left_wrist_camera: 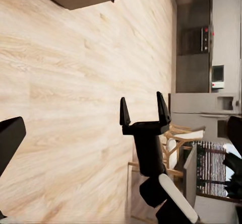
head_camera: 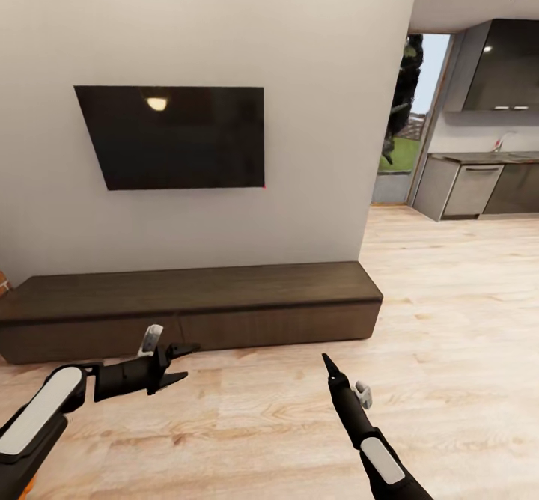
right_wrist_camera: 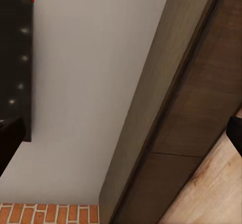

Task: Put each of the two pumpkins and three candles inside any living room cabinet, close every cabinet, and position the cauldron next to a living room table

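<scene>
The cabinet (head_camera: 195, 302) is a long, low dark-brown unit against the white wall, with its fronts flush and shut. My left gripper (head_camera: 192, 361) hovers open over the floor just in front of it, nothing between its fingers. My right gripper (head_camera: 326, 361) points at the cabinet's right half from a little further back. The left wrist view shows that right gripper (left_wrist_camera: 143, 112) open and empty. In the right wrist view the cabinet (right_wrist_camera: 196, 108) lies ahead between my dark fingertips (right_wrist_camera: 10, 136). The pumpkins, candles and cauldron are out of view.
A black TV (head_camera: 176, 137) hangs on the wall above the cabinet. Light wood floor (head_camera: 449, 320) runs right towards a kitchen (head_camera: 479, 186) with grey units and a glass door (head_camera: 408, 118). A bit of brick (head_camera: 4, 283) shows at the cabinet's left end.
</scene>
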{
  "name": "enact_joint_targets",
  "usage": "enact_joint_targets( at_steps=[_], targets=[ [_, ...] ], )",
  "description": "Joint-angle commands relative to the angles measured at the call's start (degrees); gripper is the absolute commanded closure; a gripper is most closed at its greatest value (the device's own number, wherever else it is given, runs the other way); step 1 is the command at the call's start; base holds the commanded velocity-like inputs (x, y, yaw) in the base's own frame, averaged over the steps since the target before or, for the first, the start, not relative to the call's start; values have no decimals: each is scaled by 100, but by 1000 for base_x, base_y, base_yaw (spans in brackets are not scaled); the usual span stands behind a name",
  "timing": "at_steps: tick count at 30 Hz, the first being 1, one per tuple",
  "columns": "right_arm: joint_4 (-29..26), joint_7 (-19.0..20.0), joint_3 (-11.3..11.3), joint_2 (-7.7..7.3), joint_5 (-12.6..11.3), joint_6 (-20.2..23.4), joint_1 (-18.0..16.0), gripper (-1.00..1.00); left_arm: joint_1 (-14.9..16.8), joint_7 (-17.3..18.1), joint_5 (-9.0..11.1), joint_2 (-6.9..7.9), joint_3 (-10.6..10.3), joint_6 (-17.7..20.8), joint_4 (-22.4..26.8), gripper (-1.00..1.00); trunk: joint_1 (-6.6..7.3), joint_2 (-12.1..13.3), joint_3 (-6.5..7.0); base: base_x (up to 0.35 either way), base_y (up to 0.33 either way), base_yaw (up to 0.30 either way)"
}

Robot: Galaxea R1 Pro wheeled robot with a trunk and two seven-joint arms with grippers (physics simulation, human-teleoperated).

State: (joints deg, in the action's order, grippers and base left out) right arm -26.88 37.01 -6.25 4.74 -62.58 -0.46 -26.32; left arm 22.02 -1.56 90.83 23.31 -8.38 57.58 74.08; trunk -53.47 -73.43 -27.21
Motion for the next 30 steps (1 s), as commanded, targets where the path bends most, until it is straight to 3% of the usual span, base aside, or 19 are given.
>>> enact_joint_targets(
  at_steps=[1,6,9,15,26,30],
  targets=[
    [7,30,-4,2,-43,2,-5,-100,-14,-12,162,56,-74,7,6,-100,-23,-45,-24,0,0,0],
    [7,64,-6,8,-69,14,-5,-100,-51,89,771,297,-526,5,290,-100,-132,-246,-114,0,0,0],
    [7,258,-1,7,-220,65,-5,-100,-56,122,925,369,-801,1,456,-100,-198,-366,-168,0,0,0],
    [9,366,7,14,-279,96,-5,-100,-57,134,1115,395,-876,-1,504,-100,-330,-607,-276,0,0,0],
    [0,428,5,17,-277,57,-5,-100,-57,132,1165,436,-885,-2,511,-100,-572,-1048,-473,0,0,0],
    [6,1058,6,15,-286,95,-5,-100,-57,135,1165,433,-885,-2,518,-100,-660,-1208,-545,0,0,0]
  ],
)
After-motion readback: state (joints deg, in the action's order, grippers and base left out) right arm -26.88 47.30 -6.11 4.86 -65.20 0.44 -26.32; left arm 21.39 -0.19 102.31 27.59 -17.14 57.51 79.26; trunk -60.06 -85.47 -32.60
